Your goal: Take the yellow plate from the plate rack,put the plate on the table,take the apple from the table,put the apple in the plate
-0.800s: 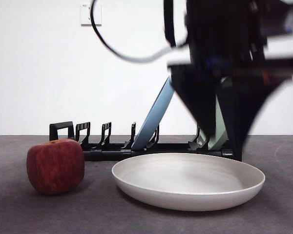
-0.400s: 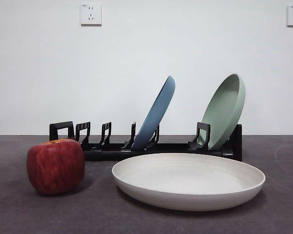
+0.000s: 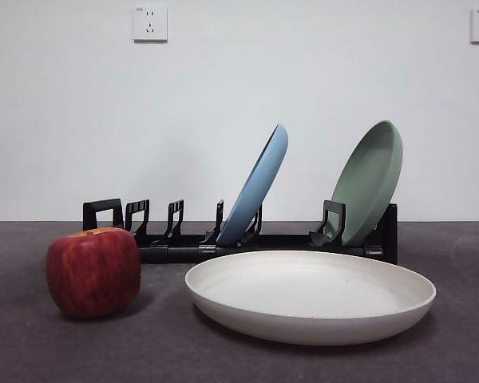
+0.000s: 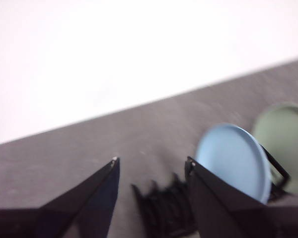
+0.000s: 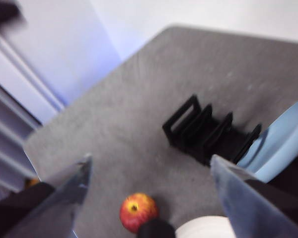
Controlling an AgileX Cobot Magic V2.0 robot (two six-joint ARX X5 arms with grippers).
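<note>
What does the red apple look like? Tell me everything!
The apple is chunky and almost square-sided, deep red with darker streaks and a yellow-orange patch on top by its stem. It sits upright on the dark grey table, beside the cream plate but apart from it. Nothing else touches it.

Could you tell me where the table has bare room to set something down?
Bare table lies right of the yellow plate and in front of the apple. It is crowded behind, where the plate rack runs.
</note>
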